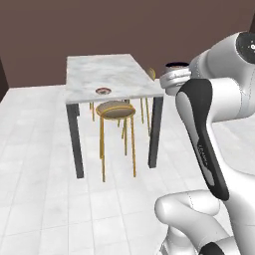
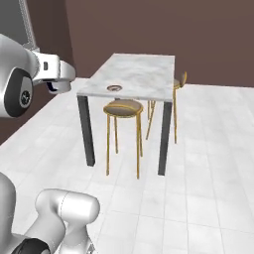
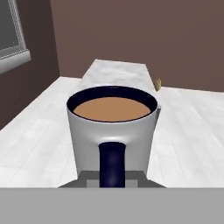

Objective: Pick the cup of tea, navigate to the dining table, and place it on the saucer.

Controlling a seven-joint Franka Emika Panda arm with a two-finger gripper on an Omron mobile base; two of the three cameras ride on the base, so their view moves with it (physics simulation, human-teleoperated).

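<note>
- One dining table (image 1: 112, 74) stands ahead of the base on the white tiled floor, its marble top bare apart from a single saucer (image 1: 103, 90) near the front edge.
- Three stools: one round stool (image 1: 116, 109) tucked just under the front edge below the saucer, and a second stool (image 1: 151, 73) at the table's far right side and a third at the far end, both mostly hidden.
- One cup of tea (image 3: 112, 127), upright and full nearly to the brim, sits in the gripper (image 3: 112, 177), which is clenched on it at the handle side; the cup is carried in the air to the right of the table, well apart from the saucer.
- Risk, as I judge it: the tea rides high, so a jerk of the base or a tilt of the wrist could slop it over.
- Risk: the near stool stands between base and table; driving in too close could knock it.
- Risk: the saucer is small, so an off-centre descent could land the cup on its rim and tip it.
</note>
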